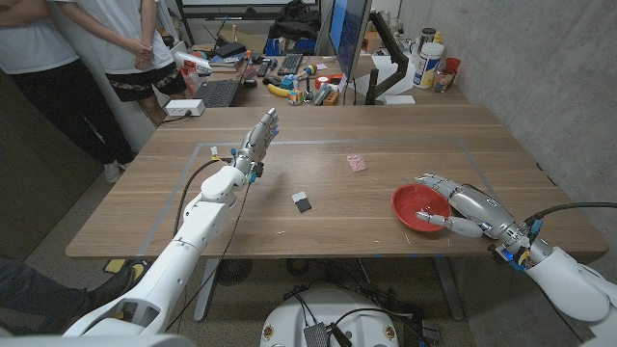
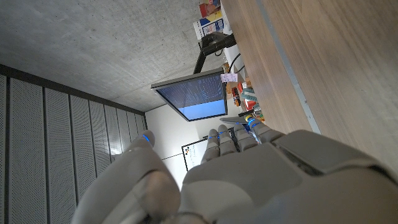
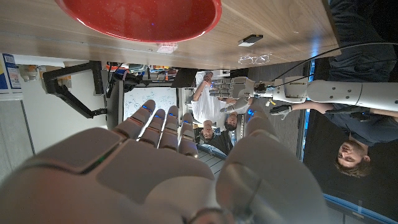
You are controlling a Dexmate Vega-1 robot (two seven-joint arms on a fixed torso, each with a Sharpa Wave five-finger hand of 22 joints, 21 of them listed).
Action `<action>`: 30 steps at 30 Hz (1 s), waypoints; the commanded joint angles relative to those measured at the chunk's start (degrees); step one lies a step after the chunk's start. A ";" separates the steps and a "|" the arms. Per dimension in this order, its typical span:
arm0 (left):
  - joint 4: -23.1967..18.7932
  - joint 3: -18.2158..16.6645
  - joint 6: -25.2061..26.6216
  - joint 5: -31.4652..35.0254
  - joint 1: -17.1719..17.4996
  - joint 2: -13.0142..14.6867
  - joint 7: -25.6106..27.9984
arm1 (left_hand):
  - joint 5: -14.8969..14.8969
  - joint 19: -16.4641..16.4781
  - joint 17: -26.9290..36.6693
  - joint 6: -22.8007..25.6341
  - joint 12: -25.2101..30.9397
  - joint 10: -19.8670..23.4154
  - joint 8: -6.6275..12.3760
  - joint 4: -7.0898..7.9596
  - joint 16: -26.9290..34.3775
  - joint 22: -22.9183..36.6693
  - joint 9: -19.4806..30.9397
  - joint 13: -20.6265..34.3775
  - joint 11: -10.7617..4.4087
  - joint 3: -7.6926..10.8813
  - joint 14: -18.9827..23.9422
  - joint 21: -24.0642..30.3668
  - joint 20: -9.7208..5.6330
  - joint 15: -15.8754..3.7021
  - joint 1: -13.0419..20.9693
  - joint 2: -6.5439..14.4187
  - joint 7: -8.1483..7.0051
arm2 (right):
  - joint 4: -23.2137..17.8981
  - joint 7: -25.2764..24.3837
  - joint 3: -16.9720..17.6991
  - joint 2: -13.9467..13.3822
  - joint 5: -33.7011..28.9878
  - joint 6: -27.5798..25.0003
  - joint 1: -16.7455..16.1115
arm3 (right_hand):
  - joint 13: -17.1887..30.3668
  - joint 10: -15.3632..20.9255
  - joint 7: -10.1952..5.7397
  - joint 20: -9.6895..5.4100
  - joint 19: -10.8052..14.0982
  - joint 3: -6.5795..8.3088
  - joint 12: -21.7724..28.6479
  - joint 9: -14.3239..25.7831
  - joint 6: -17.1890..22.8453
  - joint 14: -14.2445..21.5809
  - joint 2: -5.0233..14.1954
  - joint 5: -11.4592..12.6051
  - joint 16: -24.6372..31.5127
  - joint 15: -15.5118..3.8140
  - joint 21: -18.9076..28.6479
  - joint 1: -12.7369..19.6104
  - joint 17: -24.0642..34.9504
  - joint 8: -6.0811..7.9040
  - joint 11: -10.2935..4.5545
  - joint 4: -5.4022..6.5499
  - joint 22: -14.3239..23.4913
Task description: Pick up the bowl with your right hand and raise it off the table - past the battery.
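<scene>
Barely begun: the right hand [image 1: 461,214], fingers apart, hung above the red bowl [image 1: 419,206] on the desk [image 1: 386,145]; battery [image 1: 302,200] at nine o'clock, lift pending.

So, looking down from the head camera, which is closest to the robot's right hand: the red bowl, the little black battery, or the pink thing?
1. Red bowl: right at the right hand, its fingers above the bowl.
2. Pink thing: farther back, toward the table's middle.
3. Black battery: farthest, mid-table toward the left arm.
</scene>
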 commanded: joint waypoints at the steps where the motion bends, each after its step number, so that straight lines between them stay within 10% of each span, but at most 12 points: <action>1: 0.31 0.14 0.25 -0.02 -0.51 -0.23 -0.33 | 0.10 -0.17 0.29 0.62 -0.06 0.06 -0.09 -0.11 -0.06 0.26 0.14 0.28 -0.27 -0.30 0.03 0.05 -2.72 -0.20 0.34 0.33 -0.05 | -0.45 -2.57 0.34 0.41 -3.38 -0.80 -1.08 | 0.23 0.24 -0.42 -0.01 0.18 0.15 0.20 0.33 -0.13 0.55 -0.06 0.43 0.24 -0.06 -0.22 1.07 0.15 0.34 -0.49 -0.42 0.27; 30: 0.76 0.01 -0.35 -0.10 -0.63 -0.55 -0.60 | 0.07 -0.25 0.29 0.66 -0.07 0.06 -0.11 -0.10 -0.07 0.27 0.14 0.28 -0.22 -0.61 -0.02 0.03 -2.67 -0.22 0.44 0.48 -0.06 | -2.97 -6.89 2.11 -0.85 -11.99 -3.45 -3.76 | 0.24 0.95 -1.48 -0.59 0.49 0.21 0.51 0.36 0.06 1.30 -1.75 2.26 0.37 -1.49 -0.30 4.24 0.13 0.72 -1.89 -1.03 0.22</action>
